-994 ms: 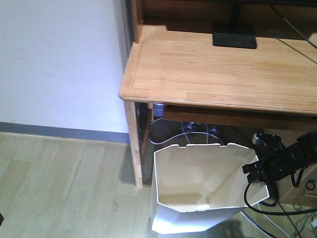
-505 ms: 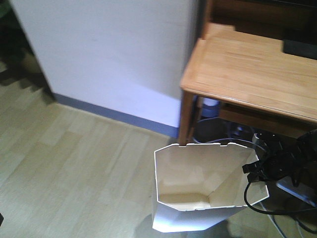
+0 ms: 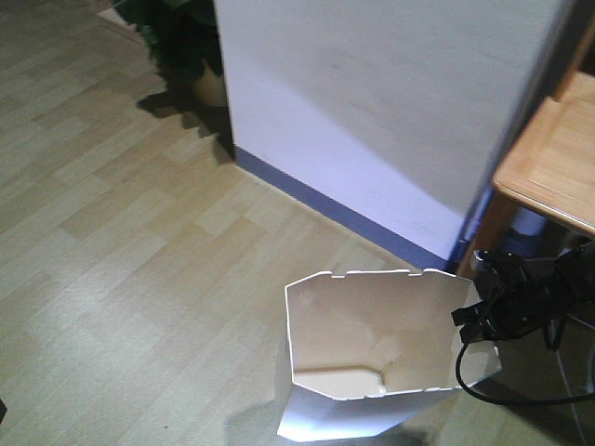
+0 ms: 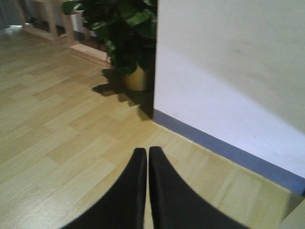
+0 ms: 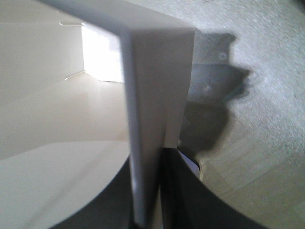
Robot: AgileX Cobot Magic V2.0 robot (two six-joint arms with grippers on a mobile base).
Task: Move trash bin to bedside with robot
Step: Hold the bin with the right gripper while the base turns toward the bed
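The trash bin (image 3: 367, 325) sits low over the wood floor (image 3: 112, 232) beside a white wall (image 3: 372, 111); whether its bottom touches the floor is unclear. The right gripper (image 3: 476, 321) is clamped on its right rim wall, and the left gripper (image 4: 147, 160) is closed on nothing. I judge this the carrying step: the goal is out of view, so the mobile base must drive there with the grip firm
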